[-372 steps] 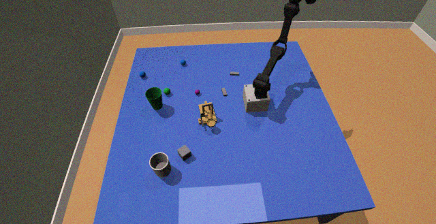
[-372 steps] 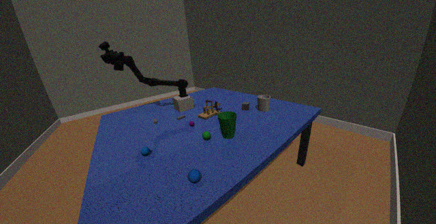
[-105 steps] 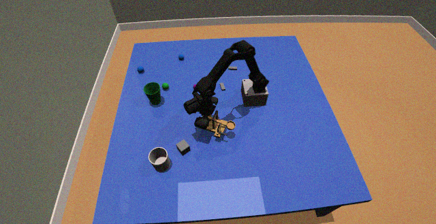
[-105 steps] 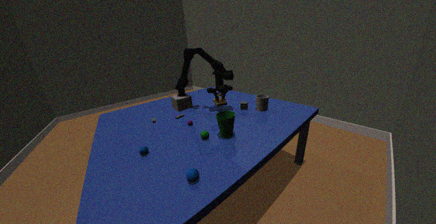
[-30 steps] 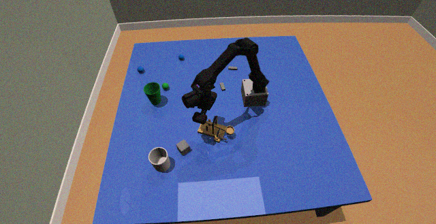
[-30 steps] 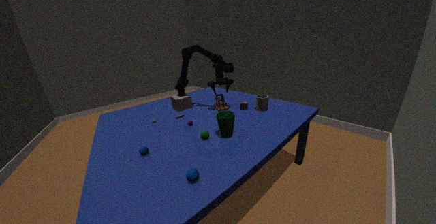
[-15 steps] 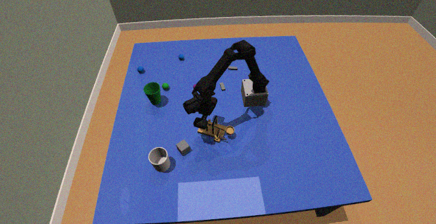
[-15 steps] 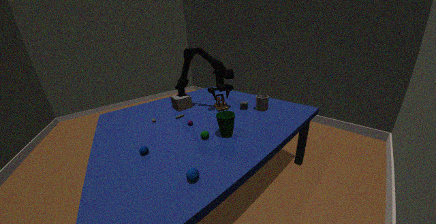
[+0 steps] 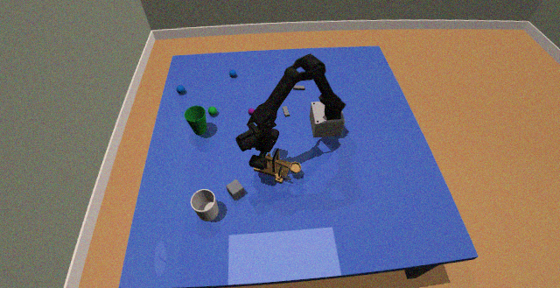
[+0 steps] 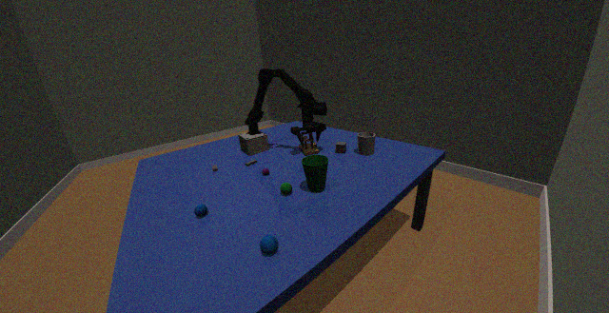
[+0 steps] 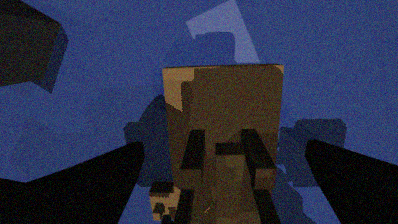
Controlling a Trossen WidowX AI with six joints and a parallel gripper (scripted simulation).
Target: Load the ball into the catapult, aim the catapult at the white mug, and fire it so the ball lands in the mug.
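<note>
The tan wooden catapult (image 9: 283, 172) (image 10: 310, 151) (image 11: 235, 100) stands on the blue table, its round cup (image 9: 296, 167) pointing away from the white mug (image 9: 209, 214) (image 10: 366, 146). The mug stands upright at the front left in the top view. My gripper (image 9: 268, 159) (image 10: 309, 143) (image 11: 223, 149) is open and points down over the catapult, one finger on either side of its body, with nothing held. Whether a ball lies in the cup is too small to tell. A magenta ball (image 9: 251, 111) (image 10: 265, 172) lies behind the arm; which ball is meant is not clear.
A grey block (image 9: 236, 189) (image 10: 341, 147) (image 11: 27, 45) stands between catapult and mug. A green cup (image 9: 199, 126) (image 10: 315, 175), a green ball (image 9: 213, 110) (image 10: 285, 188), two blue balls and two small pale pieces lie farther off. The arm's base box (image 9: 327, 129) (image 10: 253, 145) is behind.
</note>
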